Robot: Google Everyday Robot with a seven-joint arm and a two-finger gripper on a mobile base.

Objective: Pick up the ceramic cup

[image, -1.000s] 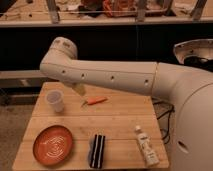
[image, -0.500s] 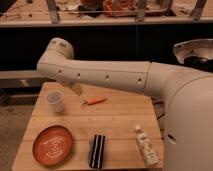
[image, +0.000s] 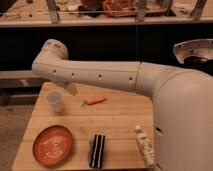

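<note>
Ceramic cup (image: 55,101), camera view. Stands upright on the left rear part of the wooden table (image: 120,125), mouth up. Touches only the tabletop and is in open view on every side.

Gripper (image: 70,88). Sits mostly hidden behind the robot arm (image: 100,75). Shows only as a pale piece projecting below the arm, above and just to the right of the cup, apart from it. Released or clenched: cannot tell.

Robot arm. Reaches from the large white robot body (image: 185,120) at the right, across the rear of the table, to a bent joint at the upper left. Passes above and behind the cup without covering it.

Surrounding items:
- Orange plate (image: 52,145): front left, in front of the cup, apart from it.
- Small orange carrot-like item (image: 95,101): right of the cup at about the same depth, below the arm, apart from the cup.
- Black ribbed item (image: 97,150): front centre, just beside the plate on its right.
- White tube-like bottle (image: 145,145): lying near the front right edge, close to the robot body.

Obstructions. Nothing between the visible gripper piece and the cup.

Background. Dark cabinet front behind the table, with a cluttered shelf above it.
</note>
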